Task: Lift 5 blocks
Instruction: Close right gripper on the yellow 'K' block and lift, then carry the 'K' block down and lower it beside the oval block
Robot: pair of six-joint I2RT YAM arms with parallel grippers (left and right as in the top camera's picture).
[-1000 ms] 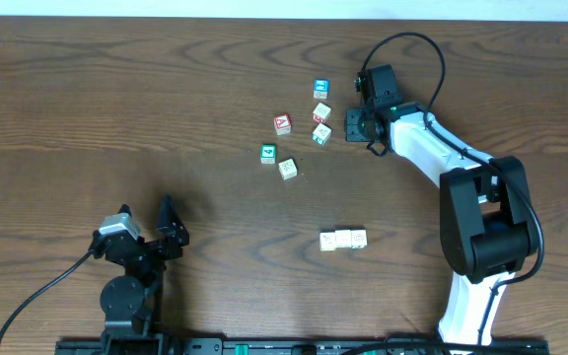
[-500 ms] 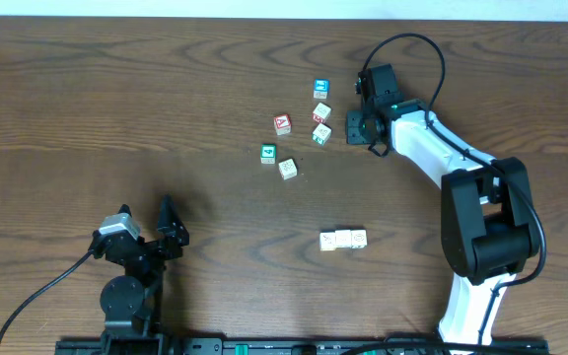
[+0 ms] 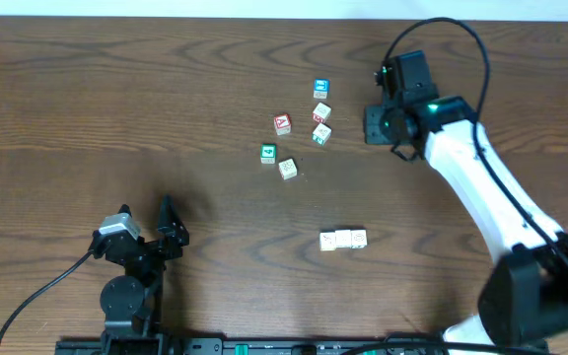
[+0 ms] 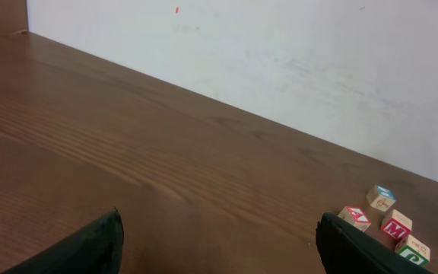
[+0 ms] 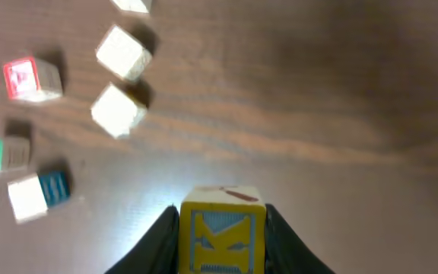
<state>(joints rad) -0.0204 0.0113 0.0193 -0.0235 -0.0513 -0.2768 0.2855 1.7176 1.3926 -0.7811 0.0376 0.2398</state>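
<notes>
Right pincer grips the yellow block between its fingers.

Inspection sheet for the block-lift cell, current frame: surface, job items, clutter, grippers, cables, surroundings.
Surface: dark wood-grain table, no spills seen.
Job's things: yellow block held in the right gripper; row of three pale cubes touching side by side near the front; three loose cream cubes farther back.
Clutter: red cube, green cube, blue cube, mixed among the cream ones.
Grippers: right shut on the yellow block; left gripper open, empty, parked near the front edge.
Cables: black cable looping at the far right; second black cable trailing off at the front left; neither touches a cube.
Surroundings: white wall behind the table; nothing else seen.
</notes>
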